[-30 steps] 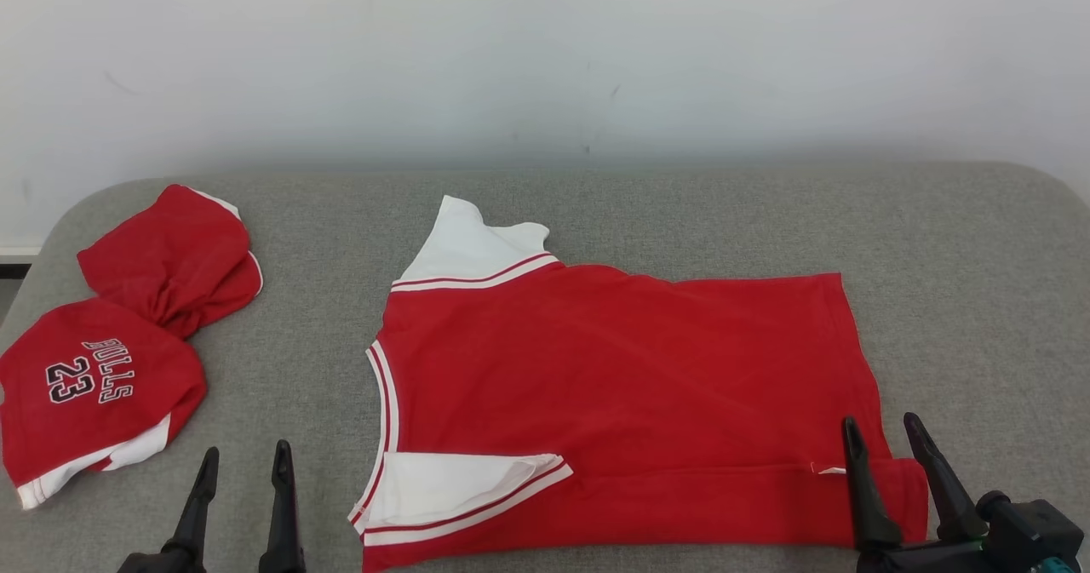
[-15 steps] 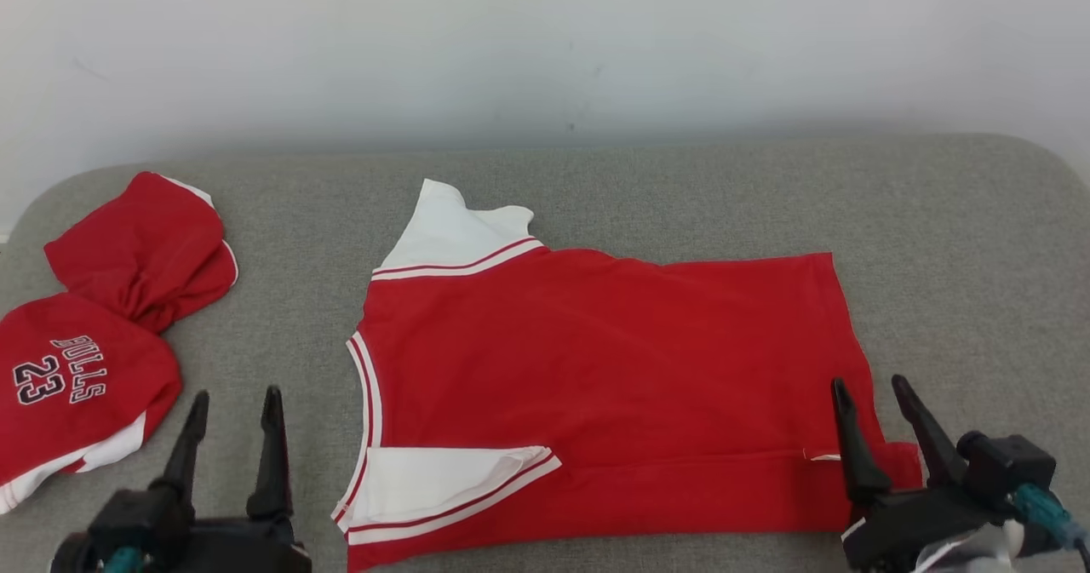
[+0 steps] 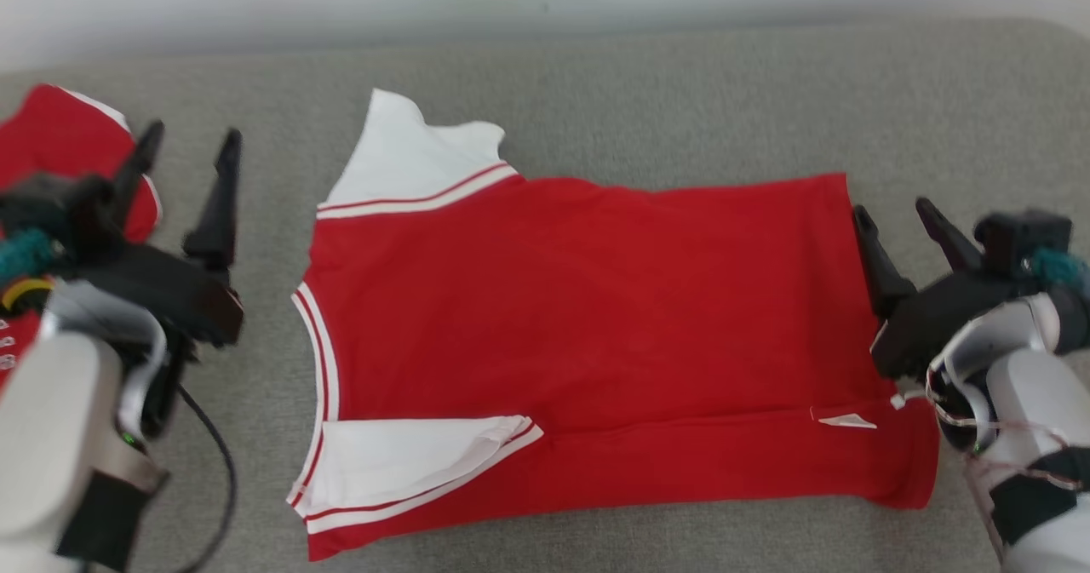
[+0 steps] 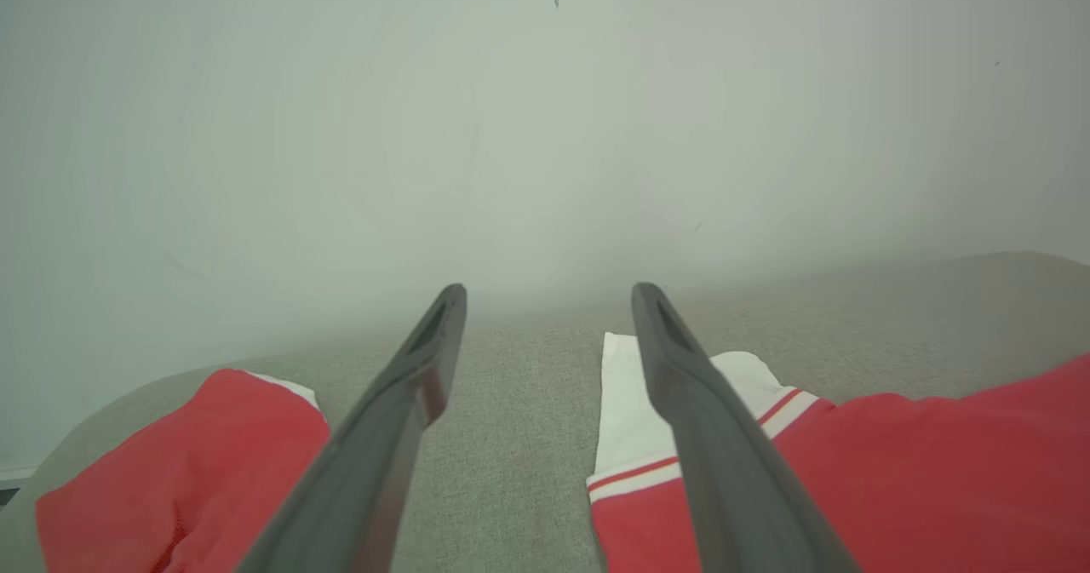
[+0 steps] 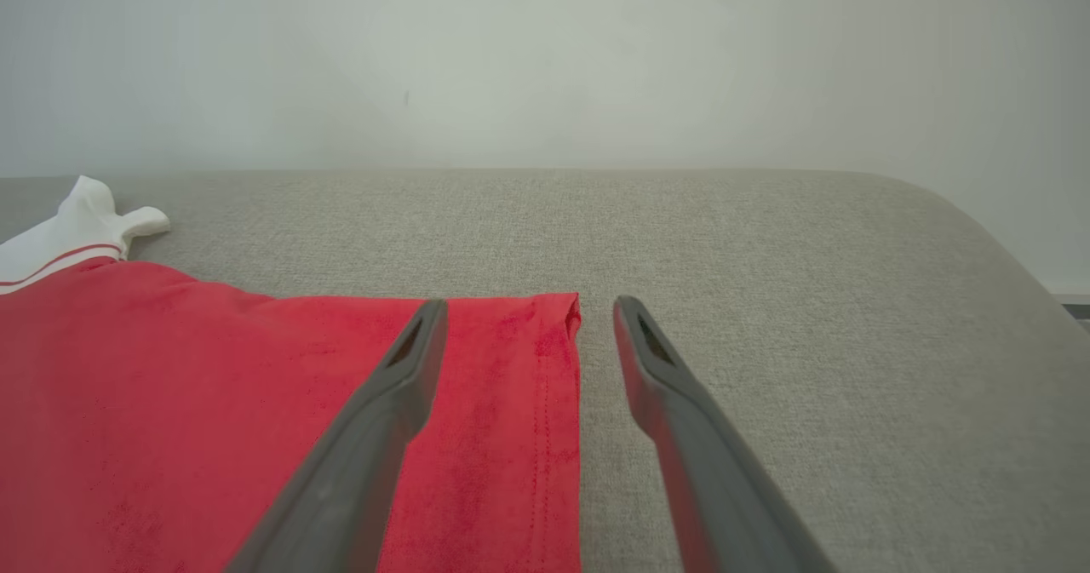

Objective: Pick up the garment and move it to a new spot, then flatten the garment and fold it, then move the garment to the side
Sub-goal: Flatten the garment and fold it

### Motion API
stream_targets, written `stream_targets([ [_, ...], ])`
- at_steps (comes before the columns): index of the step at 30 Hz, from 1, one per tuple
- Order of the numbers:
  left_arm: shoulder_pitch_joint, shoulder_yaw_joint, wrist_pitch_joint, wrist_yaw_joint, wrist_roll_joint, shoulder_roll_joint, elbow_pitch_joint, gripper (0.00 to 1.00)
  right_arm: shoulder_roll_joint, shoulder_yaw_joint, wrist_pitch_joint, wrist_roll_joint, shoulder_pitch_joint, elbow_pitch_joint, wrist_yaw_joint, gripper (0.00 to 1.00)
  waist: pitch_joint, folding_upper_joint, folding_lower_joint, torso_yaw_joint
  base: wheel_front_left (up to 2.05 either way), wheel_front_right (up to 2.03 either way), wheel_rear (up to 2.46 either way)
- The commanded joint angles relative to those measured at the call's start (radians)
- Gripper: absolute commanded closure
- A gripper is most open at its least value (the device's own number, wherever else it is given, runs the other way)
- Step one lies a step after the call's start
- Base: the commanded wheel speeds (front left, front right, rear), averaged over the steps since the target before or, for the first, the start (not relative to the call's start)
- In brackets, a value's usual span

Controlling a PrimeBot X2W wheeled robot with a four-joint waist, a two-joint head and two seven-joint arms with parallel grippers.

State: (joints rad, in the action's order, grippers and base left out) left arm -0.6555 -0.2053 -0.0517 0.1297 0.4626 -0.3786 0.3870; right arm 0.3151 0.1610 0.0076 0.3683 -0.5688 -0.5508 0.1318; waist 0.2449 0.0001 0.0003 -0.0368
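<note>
Here we are, the red garment (image 3: 579, 335) is lying spread across the middle of the grey padded surface (image 3: 681, 79), neckline end toward the robot's left, hem toward its right. One white sleeve (image 3: 400, 156) pokes out at the far left corner, the other white sleeve (image 3: 409, 462) is tucked over onto the red body at the near left. The near edge looks folded over in a long strip, and a small white label (image 3: 847, 421) sits on it close to the hem. Over on the left, the left gripper (image 3: 192, 134) has its two dark fingers standing wide apart with nothing between them, well clear of the neckline. Its wrist view shows bare grey cloth in the gap, and beyond that the pale wall (image 4: 511, 113). A second red garment (image 3: 60, 139) lies bunched up at the left end of the surface, partly behind that gripper. Now to the right: the right gripper (image 3: 892, 209) is spread wide too and grips nothing, sitting right at the hem's far corner. From its wrist camera, one finger lines up over the red fabric, the other over bare grey, with the hem edge running between them. Whether a fingertip touches the cloth, I can't tell
</note>
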Motion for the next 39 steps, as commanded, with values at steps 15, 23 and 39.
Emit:
stream_targets([
  [15, -0.385, -0.275, 0.236, 0.0, 0.235, -0.167, 0.165, 0.0, -0.015, 0.154, 0.138, 0.063, -0.319, -0.163, -0.002, 0.0, 0.23, -0.0001, -0.0003, -0.126, 0.0, 0.0, 0.0],
  [23, -0.514, -0.378, 0.305, 0.0, 0.314, -0.187, 0.292, 0.0, -0.059, 0.223, 0.153, 0.1, -0.421, -0.206, -0.002, 0.0, 0.28, -0.0001, -0.0003, -0.175, 0.0, 0.0, 0.0],
  [39, -0.629, -0.535, 0.33, 0.0, 0.404, -0.189, 0.438, 0.0, -0.115, 0.324, 0.138, 0.142, -0.521, -0.292, -0.002, 0.0, 0.336, -0.0001, -0.0003, -0.216, 0.0, 0.0, 0.0],
])
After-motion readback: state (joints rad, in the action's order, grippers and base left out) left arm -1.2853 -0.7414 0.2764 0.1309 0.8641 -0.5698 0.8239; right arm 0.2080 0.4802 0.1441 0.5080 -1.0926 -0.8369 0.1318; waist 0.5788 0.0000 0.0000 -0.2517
